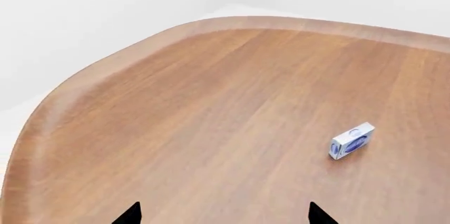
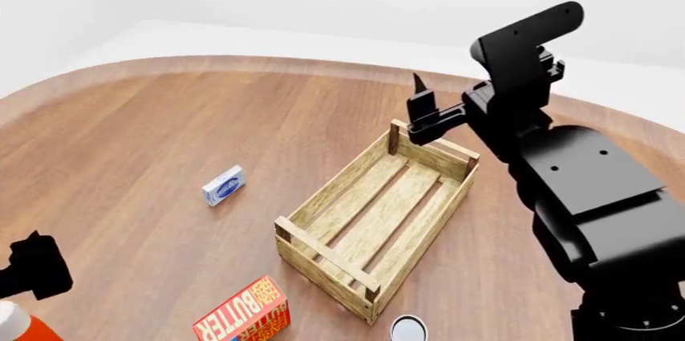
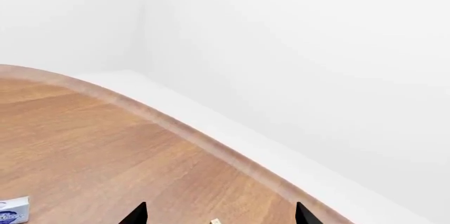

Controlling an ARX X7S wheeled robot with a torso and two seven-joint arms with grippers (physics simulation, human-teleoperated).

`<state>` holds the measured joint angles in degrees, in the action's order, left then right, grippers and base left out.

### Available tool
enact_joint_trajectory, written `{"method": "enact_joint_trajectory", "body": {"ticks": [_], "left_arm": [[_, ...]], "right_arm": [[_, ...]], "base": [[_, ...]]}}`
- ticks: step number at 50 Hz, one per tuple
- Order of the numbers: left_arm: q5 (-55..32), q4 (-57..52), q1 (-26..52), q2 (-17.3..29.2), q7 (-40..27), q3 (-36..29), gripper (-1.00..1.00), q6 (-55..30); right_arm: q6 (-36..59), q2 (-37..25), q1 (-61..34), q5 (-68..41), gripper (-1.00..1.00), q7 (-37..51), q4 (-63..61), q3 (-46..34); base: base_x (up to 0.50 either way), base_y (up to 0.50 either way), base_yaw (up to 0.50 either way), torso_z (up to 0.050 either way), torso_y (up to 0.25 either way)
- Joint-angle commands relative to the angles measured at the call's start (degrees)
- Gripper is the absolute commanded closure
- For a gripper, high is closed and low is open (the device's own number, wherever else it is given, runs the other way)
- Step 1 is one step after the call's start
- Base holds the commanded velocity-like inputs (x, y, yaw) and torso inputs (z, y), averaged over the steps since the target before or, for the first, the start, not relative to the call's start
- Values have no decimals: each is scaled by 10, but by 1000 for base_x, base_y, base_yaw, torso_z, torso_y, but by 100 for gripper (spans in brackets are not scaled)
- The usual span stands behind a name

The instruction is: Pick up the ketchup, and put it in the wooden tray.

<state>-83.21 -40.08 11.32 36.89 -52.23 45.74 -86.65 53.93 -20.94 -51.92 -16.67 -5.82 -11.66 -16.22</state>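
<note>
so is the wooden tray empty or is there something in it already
Empty: the head view shows only bare slats inside the wooden tray; the ketchup sits outside at the picture's lower left corner.

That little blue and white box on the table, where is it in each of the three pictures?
Head view: the small blue and white box lies flat on the table, left of the wooden tray.
Left wrist view: the box sits at the right, alone on bare wood.
Right wrist view: only its end shows, at the lower left edge.
Shared landmark: the table's rounded, raised rim, seen in all three.
</note>
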Motion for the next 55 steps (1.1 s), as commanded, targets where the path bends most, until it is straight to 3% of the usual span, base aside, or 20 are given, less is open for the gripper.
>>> {"method": "enact_joint_trajectory", "body": {"ticks": [1,14,28,42,55], "left_arm": [[-44,6,-45,5,-37,18,-100,15],[40,-11,-105,-15,25,14,-100,50],[86,-4,-129,-33,33,15,-100,84],[282,26,-177,-54,117,-81,-100,225],[364,76,-182,-62,153,-151,-100,299]], "right_arm": [[0,1,-2,0,-100,2,0,-5],[1,-1,2,-1,-100,2,-3,-11],[3,1,-2,-4,-100,0,-2,-19],[-4,4,2,-7,-100,0,5,-20],[-3,4,-3,-9,-100,-1,8,-24]], "base": [[0,0,0,0,0],[0,0,0,0,0],[0,0,0,0,0],[0,0,0,0,0],[0,0,0,0,0]]}}
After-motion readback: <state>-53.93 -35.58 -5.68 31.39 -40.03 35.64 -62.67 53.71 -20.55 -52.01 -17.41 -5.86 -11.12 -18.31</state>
